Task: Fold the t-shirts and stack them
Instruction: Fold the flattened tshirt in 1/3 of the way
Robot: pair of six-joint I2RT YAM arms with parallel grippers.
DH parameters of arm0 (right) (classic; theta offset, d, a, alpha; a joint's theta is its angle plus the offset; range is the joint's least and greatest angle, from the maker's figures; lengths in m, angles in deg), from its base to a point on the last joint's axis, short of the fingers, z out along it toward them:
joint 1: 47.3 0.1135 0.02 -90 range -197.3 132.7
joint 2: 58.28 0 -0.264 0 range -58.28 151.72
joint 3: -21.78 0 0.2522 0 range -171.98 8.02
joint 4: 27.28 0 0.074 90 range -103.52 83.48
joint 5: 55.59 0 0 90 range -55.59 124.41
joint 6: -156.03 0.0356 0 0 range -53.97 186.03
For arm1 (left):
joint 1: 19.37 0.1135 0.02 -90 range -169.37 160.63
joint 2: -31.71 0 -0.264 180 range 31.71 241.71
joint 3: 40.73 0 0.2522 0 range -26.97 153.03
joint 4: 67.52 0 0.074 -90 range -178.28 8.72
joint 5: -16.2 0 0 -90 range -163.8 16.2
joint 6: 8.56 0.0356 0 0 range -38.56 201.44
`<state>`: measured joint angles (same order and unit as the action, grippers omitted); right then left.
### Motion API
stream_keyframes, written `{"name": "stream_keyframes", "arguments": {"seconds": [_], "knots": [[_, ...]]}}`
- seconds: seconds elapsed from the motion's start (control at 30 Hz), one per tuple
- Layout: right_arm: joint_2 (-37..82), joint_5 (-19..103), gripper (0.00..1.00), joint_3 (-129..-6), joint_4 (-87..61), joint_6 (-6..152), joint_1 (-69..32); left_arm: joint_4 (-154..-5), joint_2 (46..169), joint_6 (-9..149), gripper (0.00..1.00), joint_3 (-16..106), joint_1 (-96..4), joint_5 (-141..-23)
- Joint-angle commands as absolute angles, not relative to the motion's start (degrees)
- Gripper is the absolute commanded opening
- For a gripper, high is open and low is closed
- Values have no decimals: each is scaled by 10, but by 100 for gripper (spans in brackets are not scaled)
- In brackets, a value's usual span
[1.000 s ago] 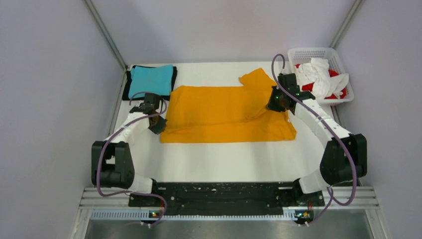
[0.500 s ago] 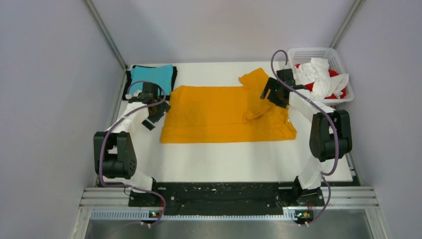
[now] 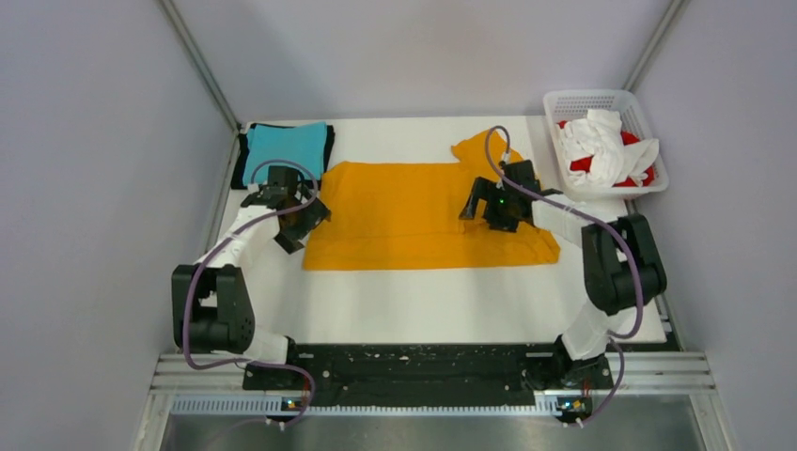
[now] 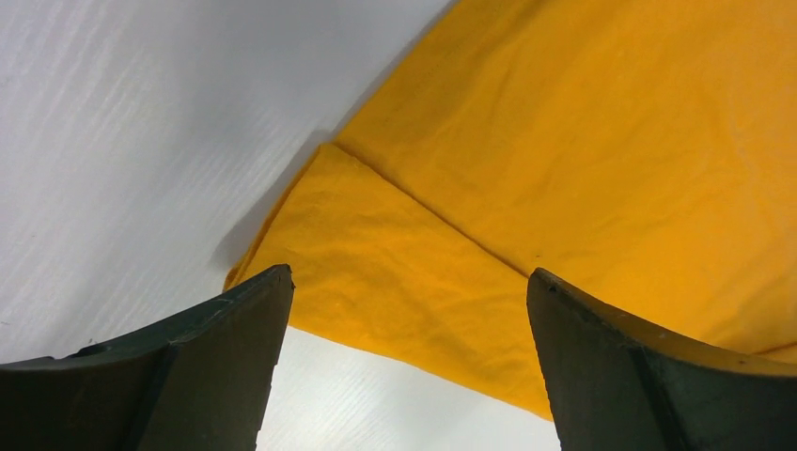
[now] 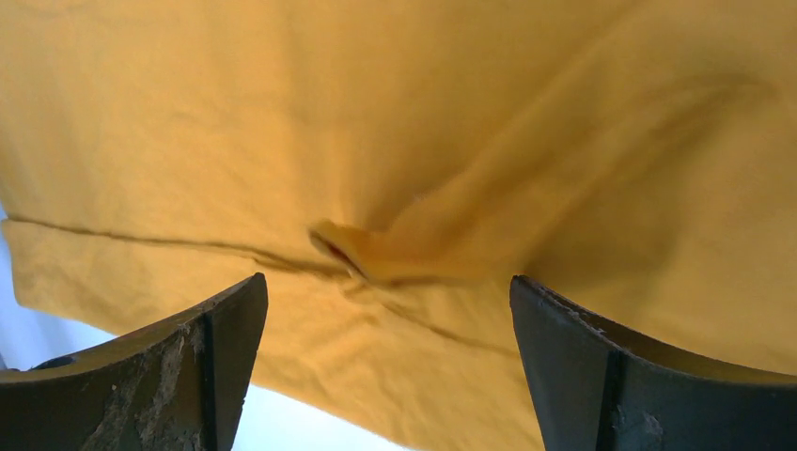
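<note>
An orange-yellow t-shirt (image 3: 414,214) lies spread across the middle of the table, folded lengthwise, with a sleeve sticking out at the back right. My left gripper (image 3: 305,218) hangs open at its left edge; the left wrist view shows the folded corner of the orange-yellow shirt (image 4: 395,254) between the wide-apart fingers of the left gripper (image 4: 409,282). My right gripper (image 3: 476,203) is open above the shirt's right part, and a pinched crease (image 5: 362,252) lies ahead of the right gripper (image 5: 387,282). A folded teal t-shirt (image 3: 285,150) rests on a black one (image 3: 241,169) at the back left.
A white lattice basket (image 3: 648,117) at the back right holds crumpled white shirts (image 3: 592,139) and red shirts (image 3: 639,174). Grey walls close in the left, right and back sides. Bare white table (image 3: 423,301) runs along the front of the shirt.
Both grippers went from shut to open and let go of the orange-yellow shirt. The right gripper moved left, in over the shirt. The left gripper shifted slightly back at the left edge.
</note>
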<state>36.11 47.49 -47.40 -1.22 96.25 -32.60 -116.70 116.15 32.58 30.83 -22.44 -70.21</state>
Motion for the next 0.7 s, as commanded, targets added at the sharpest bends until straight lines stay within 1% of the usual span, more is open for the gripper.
{"name": "stream_keyframes", "arguments": {"seconds": [0.0,0.2,0.33,0.47,0.67], "knots": [[436,487,98,-560,-69,963,-291,-1117,1127,349,99,302,-233,-734],[510,419,98,-679,-47,952,-275,-1114,1129,354,99,303,-241,-735],[512,393,98,-695,-33,938,-272,-1110,1136,360,99,310,-248,-735],[488,383,98,-666,-24,928,-273,-1098,1157,364,99,321,-262,-765],[412,347,99,-557,-24,924,-272,-1052,1216,372,99,338,-297,-794]]}}
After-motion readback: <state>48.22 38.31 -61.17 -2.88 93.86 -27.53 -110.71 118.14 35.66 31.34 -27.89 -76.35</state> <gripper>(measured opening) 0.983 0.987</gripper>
